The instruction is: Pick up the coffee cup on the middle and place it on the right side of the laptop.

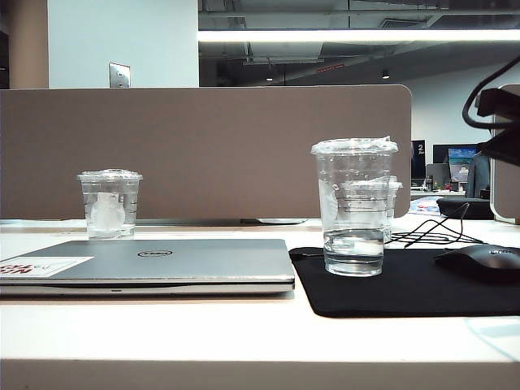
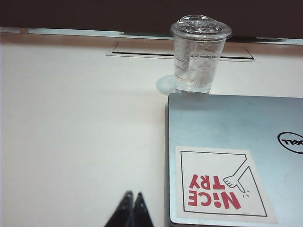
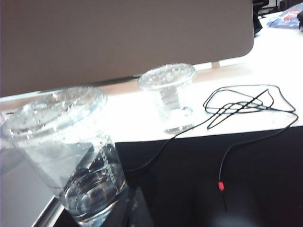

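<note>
Left gripper [image 2: 132, 208]: black fingertips pressed together, no gap between them, holding nothing, hovering low, seen only in left wrist view. Right gripper: closed; own fingers not distinguishable in right wrist view, camera angled forward and tilted. Exterior view: dark arm hardware [image 1: 497, 122] with looping black cable at far right edge, raised above tabletop level; gripper itself partly in frame.

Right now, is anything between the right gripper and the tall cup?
Nothing visible. The tall cup stands close before the shut right gripper, on the black mat. The shorter cup and cable lie beyond it. The left gripper hangs beside the laptop.
</note>
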Robot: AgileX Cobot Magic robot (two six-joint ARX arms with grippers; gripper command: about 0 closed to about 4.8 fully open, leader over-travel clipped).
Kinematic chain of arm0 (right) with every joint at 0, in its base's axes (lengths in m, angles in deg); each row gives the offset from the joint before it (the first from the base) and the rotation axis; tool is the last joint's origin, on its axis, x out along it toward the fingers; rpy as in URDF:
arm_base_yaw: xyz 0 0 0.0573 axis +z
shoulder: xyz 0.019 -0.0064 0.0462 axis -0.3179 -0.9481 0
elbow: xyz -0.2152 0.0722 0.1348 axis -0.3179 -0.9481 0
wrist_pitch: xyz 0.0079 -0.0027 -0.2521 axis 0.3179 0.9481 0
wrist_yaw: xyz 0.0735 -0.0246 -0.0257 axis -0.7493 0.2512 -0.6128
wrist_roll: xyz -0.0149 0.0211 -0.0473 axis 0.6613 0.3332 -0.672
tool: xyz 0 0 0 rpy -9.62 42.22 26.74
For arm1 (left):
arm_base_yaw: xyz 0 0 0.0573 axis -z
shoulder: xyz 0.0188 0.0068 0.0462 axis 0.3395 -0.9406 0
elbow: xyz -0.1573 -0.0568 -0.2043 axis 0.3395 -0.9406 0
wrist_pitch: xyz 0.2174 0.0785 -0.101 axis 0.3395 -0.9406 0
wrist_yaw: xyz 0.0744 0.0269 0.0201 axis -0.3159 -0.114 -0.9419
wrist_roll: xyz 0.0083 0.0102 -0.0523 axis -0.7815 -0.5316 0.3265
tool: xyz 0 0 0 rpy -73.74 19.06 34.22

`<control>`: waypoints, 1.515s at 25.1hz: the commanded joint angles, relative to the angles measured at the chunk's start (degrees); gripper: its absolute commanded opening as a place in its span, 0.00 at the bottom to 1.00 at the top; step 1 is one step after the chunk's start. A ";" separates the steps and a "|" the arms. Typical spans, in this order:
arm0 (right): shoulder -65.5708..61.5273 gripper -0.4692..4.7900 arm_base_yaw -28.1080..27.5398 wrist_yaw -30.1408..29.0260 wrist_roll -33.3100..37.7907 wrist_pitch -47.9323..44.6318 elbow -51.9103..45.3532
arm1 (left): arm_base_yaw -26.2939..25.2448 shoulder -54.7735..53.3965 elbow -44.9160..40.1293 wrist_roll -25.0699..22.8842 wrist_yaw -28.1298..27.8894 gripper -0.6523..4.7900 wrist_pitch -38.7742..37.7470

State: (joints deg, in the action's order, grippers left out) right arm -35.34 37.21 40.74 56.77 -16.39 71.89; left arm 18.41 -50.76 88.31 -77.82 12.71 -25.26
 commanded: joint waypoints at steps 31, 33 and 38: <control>66.07 0.08 -24.11 -0.74 -2.75 67.32 0.13 | -0.02 0.00 0.17 -0.24 0.07 0.11 0.72; 66.07 0.08 -23.41 -2.78 -2.80 67.21 0.13 | -0.04 0.00 0.17 -0.24 0.02 0.11 0.72; 66.07 0.08 -21.38 -7.85 -6.10 66.90 0.13 | -0.04 0.00 0.17 -0.24 0.02 0.11 0.70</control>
State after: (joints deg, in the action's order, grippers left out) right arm 30.64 15.46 34.71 52.34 51.69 71.76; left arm 18.41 -50.76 88.31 -77.82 12.73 -25.26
